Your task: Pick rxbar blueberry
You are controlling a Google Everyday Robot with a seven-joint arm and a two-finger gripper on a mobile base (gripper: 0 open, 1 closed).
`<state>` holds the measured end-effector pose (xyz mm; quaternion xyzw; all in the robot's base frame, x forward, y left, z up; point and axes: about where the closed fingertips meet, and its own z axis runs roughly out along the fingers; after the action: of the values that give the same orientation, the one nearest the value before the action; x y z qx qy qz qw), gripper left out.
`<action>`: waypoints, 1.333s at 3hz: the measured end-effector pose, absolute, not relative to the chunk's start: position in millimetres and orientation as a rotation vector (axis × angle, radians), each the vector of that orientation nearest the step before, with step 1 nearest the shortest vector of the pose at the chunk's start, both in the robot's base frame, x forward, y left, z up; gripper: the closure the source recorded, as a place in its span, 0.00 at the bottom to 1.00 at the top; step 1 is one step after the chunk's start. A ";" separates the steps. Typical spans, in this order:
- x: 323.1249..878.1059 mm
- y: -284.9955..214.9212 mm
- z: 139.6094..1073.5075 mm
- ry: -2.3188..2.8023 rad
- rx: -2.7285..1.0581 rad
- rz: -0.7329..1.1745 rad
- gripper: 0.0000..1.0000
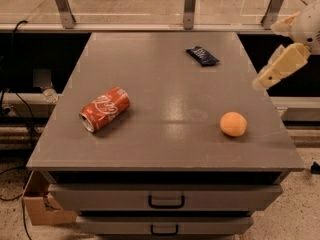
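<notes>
The rxbar blueberry point(202, 55) is a small flat dark navy bar lying at the far right of the grey table top point(165, 84). My gripper point(263, 79), cream-coloured, hangs at the right edge of the view, just past the table's right side. It is to the right of the bar and a little nearer the camera, apart from it and holding nothing that I can see.
A red soda can point(105, 109) lies on its side at the left of the table. An orange point(233, 124) sits at the front right, below the gripper. Drawers point(166, 200) are under the table. A railing with posts point(189, 6) runs behind the table.
</notes>
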<state>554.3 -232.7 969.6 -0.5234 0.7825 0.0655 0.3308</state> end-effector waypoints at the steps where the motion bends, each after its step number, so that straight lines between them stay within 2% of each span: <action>1: 609.3 -224.8 954.5 1.992 -1.199 0.269 0.00; 2: 650.9 -219.4 930.0 2.028 -1.013 0.314 0.00; 4: 675.7 -214.3 917.0 2.022 -0.954 0.324 0.00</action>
<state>675.7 -214.3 917.0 -0.3817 0.8093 0.1298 0.4271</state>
